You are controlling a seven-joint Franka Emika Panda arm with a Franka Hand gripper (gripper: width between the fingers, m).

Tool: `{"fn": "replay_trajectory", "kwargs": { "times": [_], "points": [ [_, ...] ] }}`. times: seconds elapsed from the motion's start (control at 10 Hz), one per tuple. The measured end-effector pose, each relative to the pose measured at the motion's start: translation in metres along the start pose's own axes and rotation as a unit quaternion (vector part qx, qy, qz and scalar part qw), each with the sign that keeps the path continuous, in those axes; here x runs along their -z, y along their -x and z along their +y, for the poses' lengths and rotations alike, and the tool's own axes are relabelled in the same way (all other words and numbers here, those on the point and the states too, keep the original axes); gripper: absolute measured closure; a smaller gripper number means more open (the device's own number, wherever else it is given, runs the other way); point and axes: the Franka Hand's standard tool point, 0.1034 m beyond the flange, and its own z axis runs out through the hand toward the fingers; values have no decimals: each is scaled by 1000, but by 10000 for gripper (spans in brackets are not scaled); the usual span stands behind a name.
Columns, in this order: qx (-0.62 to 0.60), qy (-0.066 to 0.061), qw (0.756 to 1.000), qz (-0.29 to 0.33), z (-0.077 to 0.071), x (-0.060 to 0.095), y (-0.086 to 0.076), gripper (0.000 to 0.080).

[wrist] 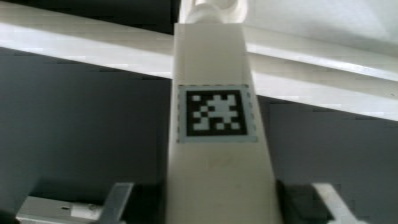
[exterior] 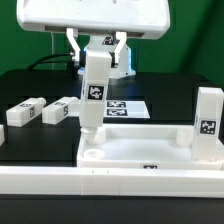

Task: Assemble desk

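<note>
In the exterior view the white square-section plastic leg (exterior: 94,95) hides part of the marker board (exterior: 128,108), and the top edge cuts off the white housing (exterior: 95,15) above the gripper (exterior: 97,58). In the wrist view both leg ends are cut off; the white band (wrist: 89,45) behind is too blurred to name.

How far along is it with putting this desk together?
Done: one standing leg looks fitted upright in the tabletop's corner at the exterior view's right.
In hand: the gripper holds a second leg upright over a corner socket, apparently not yet seated.
Left: seating that leg, then fitting the first loose leg and the other loose leg, both lying on the black table.
</note>
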Motion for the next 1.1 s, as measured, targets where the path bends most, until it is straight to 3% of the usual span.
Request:
{"fn": "replay_trajectory", "kwargs": {
  "times": [0.3,0.6,1.1],
  "points": [
    [-2,-2,1000,-2,-2,-2,0,511],
    [3,-7,1000,2,-10,-11,-12,511],
    [2,-5,1000,0,-12,-19,-7,511]
  ]
}}
